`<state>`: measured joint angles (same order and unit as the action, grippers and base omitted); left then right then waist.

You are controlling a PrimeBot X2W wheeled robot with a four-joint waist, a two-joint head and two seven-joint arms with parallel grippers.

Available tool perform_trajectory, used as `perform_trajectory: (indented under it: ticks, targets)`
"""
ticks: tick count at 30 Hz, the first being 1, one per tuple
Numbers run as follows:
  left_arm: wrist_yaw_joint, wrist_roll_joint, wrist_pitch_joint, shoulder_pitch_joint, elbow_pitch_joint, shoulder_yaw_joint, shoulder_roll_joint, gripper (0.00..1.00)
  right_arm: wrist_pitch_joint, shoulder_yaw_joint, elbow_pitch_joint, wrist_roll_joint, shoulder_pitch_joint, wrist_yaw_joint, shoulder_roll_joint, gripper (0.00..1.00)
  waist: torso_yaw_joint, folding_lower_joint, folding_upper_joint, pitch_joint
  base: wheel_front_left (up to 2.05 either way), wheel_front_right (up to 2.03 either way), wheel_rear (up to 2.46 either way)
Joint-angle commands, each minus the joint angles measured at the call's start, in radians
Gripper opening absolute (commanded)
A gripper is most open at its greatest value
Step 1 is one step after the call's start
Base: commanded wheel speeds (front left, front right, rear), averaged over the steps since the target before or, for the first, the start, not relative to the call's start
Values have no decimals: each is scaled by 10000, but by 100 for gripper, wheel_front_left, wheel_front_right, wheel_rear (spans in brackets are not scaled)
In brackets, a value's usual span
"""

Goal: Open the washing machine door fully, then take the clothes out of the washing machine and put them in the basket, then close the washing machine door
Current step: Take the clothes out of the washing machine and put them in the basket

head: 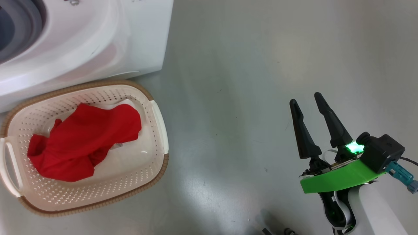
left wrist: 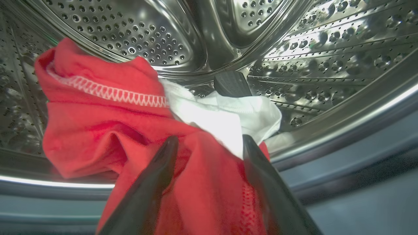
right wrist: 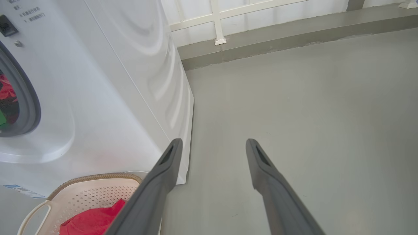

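Left hand point(left wrist: 209, 139) is inside the washer's point(head: 98, 42) drum point(left wrist: 130, 32), wide open, one finger either side of a red-and-white garment point(left wrist: 107, 130). It's around the cloth, not pinched on it yet. Right hand point(head: 305, 98) is open too, holding nothing, over the floor point(head: 235, 58) well right of the washer. Basket point(head: 98, 84) sits just in front of the washer, one red piece point(head: 85, 140) already in it. My read: door opened, unloading partway. Left to do: close on this garment, lift it out, drop it in the basket, shut the door.
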<state>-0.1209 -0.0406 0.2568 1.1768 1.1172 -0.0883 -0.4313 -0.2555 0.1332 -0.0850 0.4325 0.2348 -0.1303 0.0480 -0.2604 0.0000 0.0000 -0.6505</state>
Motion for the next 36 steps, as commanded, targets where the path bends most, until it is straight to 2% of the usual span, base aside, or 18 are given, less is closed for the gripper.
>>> perform_trajectory:
  ticks: [1,2,3,4,5,7,17,25,31,36]
  targets:
    - [38,186,49,178,0,13,-642,69,-63,214,209,96,-93,-4,22,100,-6,0,0,10,0,0,0]
    - [33,196,49,224,61,59,-647,43,-63,218,203,97,-87,-4,22,100,-7,0,0,21,0,0,0]
    - [29,205,49,258,103,98,-650,31,-63,220,196,97,-85,-4,22,100,-6,0,0,34,0,0,0]
    - [25,211,49,281,139,138,-650,16,-63,221,190,96,-84,-4,22,100,-4,0,0,47,0,0,0]
    - [22,215,49,300,156,173,-650,5,-63,220,186,96,-83,-4,22,100,-1,0,0,55,0,0,0]
    - [24,205,49,304,122,216,-640,0,-63,210,181,95,-78,-4,22,100,13,0,0,72,0,0,0]
    - [31,-92,49,-43,-467,185,-371,0,-63,78,148,66,-46,-4,22,100,269,0,0,306,0,0,0]
    - [-43,-1014,49,-1075,-2161,-497,320,0,-63,-76,35,-40,-62,-4,22,100,790,0,0,810,0,0,0]
    - [-89,-2000,49,-2194,-3898,-1373,982,0,-63,-213,-30,-143,-138,-4,22,100,1139,0,0,1192,0,0,0]
    - [-94,-3537,49,-3133,-5185,-1519,1535,0,-63,-385,-91,-221,-308,-4,22,100,1418,0,0,1484,0,0,0]
